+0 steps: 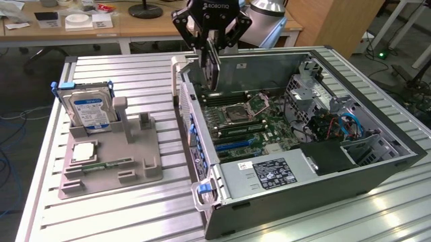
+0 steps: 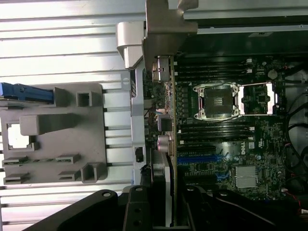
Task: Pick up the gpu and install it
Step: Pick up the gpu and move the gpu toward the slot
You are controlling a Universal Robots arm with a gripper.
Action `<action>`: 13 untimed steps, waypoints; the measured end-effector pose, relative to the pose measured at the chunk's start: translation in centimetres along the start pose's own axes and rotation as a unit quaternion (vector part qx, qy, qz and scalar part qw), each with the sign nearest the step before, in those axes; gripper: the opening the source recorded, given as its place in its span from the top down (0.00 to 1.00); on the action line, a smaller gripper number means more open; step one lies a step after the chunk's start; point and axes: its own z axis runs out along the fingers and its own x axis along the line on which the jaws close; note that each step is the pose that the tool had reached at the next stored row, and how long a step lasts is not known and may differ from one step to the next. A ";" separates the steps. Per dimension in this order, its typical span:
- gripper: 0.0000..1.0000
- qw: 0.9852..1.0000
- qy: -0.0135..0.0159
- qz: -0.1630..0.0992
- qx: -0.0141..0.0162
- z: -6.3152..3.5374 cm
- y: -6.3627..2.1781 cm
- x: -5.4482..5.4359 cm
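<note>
- gripper [image 1: 211, 44] fingers clamped on the gpu [image 1: 214, 68]; card held upright, on edge
- gpu hangs inside the open computer case [image 1: 303, 201], over the motherboard [image 1: 269, 123], near its back wall
- hard drive [image 1: 91, 108] stands in the grey fixture [image 1: 135, 171]; exterior view's left, well apart

Gpu [image 1: 211, 70] held on edge over the open computer case [image 1: 377, 166]

A thin, dark, flat card, it stands upright with its long side horizontal, clamped between the fingers of the gripper [image 1: 211, 48]. It hangs above the motherboard [image 1: 249, 121], close to the case wall on the exterior view's left. The wrist view shows it edge-on.
</note>
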 end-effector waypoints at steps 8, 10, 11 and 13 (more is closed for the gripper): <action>0.72 1.000 0.000 0.000 0.000 0.00 0.08 -1.1; 0.72 1.000 0.000 0.000 0.000 0.00 0.10 -1.4; 0.72 1.000 0.000 0.000 0.000 0.00 0.11 -1.6; 0.72 1.000 0.000 0.000 0.000 0.00 0.14 -1.9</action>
